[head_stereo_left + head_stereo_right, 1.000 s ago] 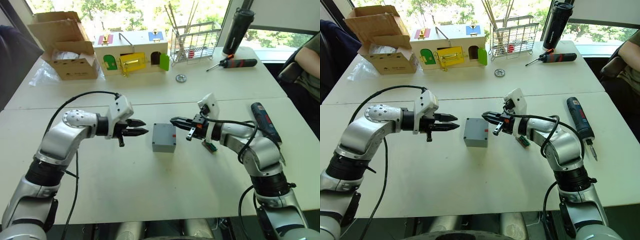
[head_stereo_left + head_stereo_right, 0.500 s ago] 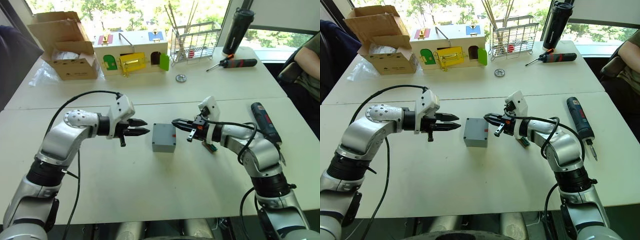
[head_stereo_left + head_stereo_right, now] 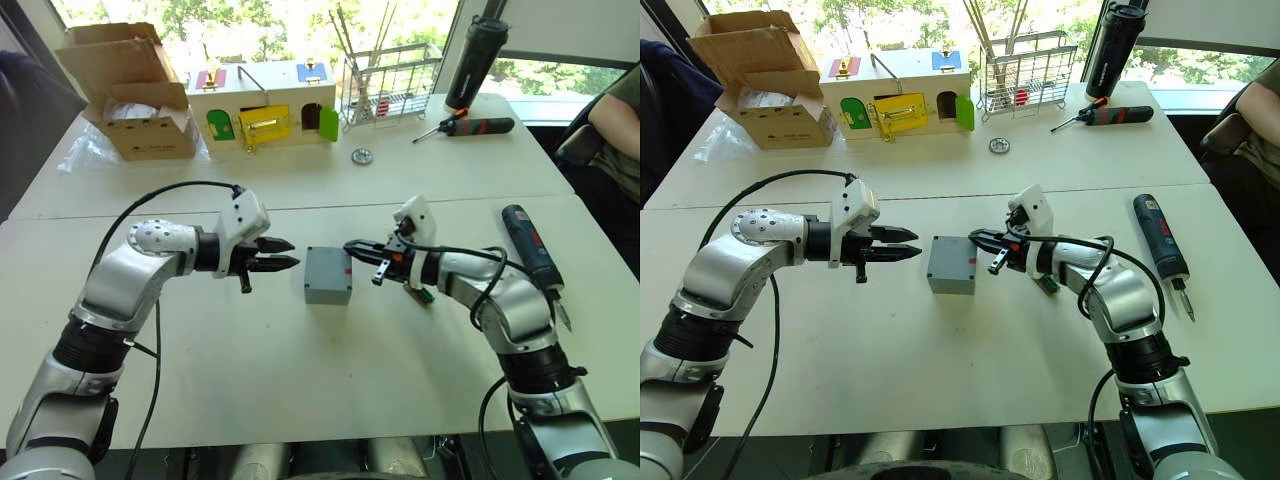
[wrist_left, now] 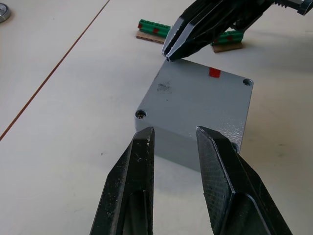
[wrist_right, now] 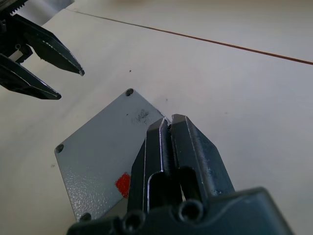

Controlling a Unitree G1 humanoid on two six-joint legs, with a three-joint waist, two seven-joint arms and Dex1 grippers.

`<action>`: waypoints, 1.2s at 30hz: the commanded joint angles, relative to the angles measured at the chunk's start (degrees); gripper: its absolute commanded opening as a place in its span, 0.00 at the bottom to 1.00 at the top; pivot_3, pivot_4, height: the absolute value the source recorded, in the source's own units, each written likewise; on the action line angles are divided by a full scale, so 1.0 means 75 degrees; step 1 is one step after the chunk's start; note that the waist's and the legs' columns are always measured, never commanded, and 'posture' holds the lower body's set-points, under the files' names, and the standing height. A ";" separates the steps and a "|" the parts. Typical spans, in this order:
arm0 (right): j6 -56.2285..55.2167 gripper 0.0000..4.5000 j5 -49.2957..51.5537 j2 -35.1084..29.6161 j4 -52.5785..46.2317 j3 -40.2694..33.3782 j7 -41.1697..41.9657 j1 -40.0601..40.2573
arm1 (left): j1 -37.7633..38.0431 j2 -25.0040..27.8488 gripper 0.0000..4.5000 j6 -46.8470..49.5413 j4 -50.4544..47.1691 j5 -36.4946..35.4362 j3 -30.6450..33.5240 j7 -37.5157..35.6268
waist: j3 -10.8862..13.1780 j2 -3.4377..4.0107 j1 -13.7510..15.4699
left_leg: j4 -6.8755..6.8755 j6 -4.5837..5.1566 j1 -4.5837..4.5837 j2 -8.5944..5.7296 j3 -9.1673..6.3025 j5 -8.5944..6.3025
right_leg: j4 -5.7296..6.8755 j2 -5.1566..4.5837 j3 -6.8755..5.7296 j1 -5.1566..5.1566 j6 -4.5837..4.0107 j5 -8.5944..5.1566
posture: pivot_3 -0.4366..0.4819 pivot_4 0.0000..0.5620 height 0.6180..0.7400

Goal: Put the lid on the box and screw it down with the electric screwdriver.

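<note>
The grey box (image 3: 328,276) stands mid-table. Its upward face (image 4: 195,98) is a flat closed plate with corner holes and a small red mark; I cannot tell whether that plate is the lid. My left gripper (image 3: 293,255) hovers just left of the box, open and empty, its fingers (image 4: 137,161) pointing at the box's left side. My right gripper (image 3: 348,246) is shut with nothing in it, and its tip (image 5: 168,120) is at the top's right edge. The electric screwdriver (image 3: 528,248) lies on the table beyond my right arm.
At the back stand a cardboard box (image 3: 130,90), a colourful latch box (image 3: 265,105), a wire rack (image 3: 390,85) and a black bottle (image 3: 478,60). A hand screwdriver (image 3: 470,127), a metal disc (image 3: 362,156) and two green connector strips (image 3: 418,293) lie about. A person's arm (image 3: 615,110) is far right.
My right gripper has edged slightly toward the box's right top edge. The left gripper and the box have stayed in place.
</note>
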 commanded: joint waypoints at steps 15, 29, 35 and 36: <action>0.0080 0.95 0.0049 -0.0520 -0.0434 -0.0498 0.0215 -0.0252 | -0.0160 -0.0171 0.30 -0.0128 -0.0143 -0.0170 0.0153 -0.0013 | 0.0000 0.0000 0.0011 | 0.0000 0.0000 0.0000 0.0000 0.0000 0.0000 | 0.0000 0.0000 -0.0001 0.0000 0.0000 0.0000 | 0.48 0.27 1.00; 0.2511 0.95 0.0452 -0.5278 0.1855 -0.1694 0.1490 -0.2177 | -0.0954 -0.0886 0.30 -0.0565 -0.0353 -0.0372 -0.0369 -0.0682 | 0.0001 0.0000 0.0011 | -0.0002 0.0010 -0.0003 -0.0001 0.0019 -0.0005 | -0.0014 -0.0013 -0.0001 0.0005 0.0000 0.0000 | 0.48 0.27 1.00; 0.2791 0.95 -0.1072 -0.6517 0.4540 0.1089 0.3758 -0.3241 | -0.0735 -0.1071 0.30 -0.0581 -0.0995 -0.0499 -0.0615 -0.0792 | 0.0003 0.0004 0.0001 | -0.0006 0.0018 -0.0003 0.0004 0.0038 -0.0010 | -0.0018 -0.0013 0.0013 -0.0001 0.0000 0.0000 | 0.48 0.27 1.00; 0.2772 0.95 -0.1293 -0.6436 0.4964 0.1417 0.4075 -0.3488 | -0.0674 -0.1063 0.30 -0.0593 -0.1079 -0.0484 -0.0643 -0.0797 | 0.0003 0.0005 -0.0005 | -0.0005 0.0020 -0.0003 0.0004 0.0038 -0.0011 | -0.0020 -0.0012 0.0013 -0.0001 0.0000 0.0000 | 0.48 0.27 1.00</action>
